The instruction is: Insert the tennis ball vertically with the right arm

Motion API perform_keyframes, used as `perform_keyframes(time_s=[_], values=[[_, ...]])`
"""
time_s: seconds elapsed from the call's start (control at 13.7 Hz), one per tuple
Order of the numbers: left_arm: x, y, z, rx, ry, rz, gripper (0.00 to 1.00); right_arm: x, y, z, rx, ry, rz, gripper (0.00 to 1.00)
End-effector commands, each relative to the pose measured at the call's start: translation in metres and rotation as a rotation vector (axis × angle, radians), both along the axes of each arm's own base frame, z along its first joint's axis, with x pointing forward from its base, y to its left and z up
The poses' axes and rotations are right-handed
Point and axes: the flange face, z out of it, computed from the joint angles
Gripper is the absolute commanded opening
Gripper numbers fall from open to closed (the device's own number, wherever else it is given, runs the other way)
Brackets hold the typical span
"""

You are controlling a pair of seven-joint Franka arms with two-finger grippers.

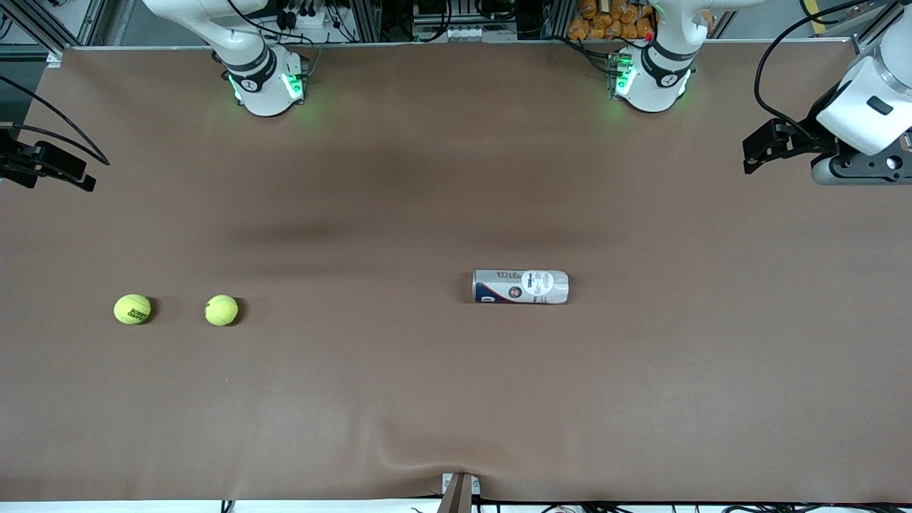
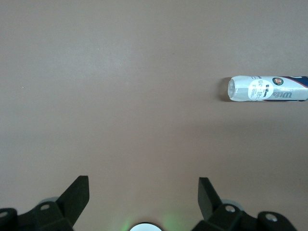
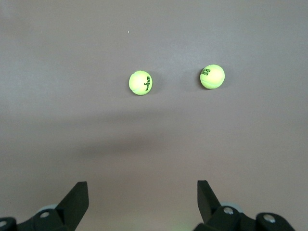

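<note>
Right gripper [image 3: 139, 202]: fingers wide, empty, high at its table end.
Left gripper [image 2: 142, 202]: wide, empty, waiting.
Tennis balls [image 1: 221, 311] [image 1: 132, 309]: near right arm's end, loose.
Can [image 1: 521, 286]: lying sideways mid-table.
Risk: vertical insertion blocked until can stands; ball may roll from closing fingers.

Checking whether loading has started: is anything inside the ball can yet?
The can lies on its side on the table; its label covers the inside, so that cannot be seen. Both tennis balls sit outside it, toward the right arm's end.
</note>
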Motion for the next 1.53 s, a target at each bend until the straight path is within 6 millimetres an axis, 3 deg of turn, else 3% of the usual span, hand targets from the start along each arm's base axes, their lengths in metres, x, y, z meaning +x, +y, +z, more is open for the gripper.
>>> perform_keyframes(time_s=[0.0,0.58,0.8,0.87,1.16,1.46], values=[[0.003,-0.003,0.001,-0.013,0.011,-0.013,1.00,-0.004,-0.002,0.004,0.013,-0.014,0.003,1.00],[0.008,-0.010,-0.008,-0.006,0.023,0.010,1.00,-0.003,-0.001,0.003,0.012,-0.014,0.005,1.00],[0.024,-0.043,-0.034,0.003,0.019,0.110,1.00,-0.003,-0.001,0.003,0.012,-0.015,0.005,1.00],[0.030,-0.062,-0.044,0.002,0.004,0.142,1.00,-0.003,-0.001,0.003,0.012,-0.015,0.005,1.00],[0.051,-0.112,-0.094,-0.005,0.007,0.178,1.00,-0.002,-0.001,0.002,0.011,-0.015,0.005,1.00],[0.058,-0.164,-0.124,-0.021,-0.023,0.271,1.00,0.002,-0.001,-0.004,0.009,-0.014,0.006,1.00]])
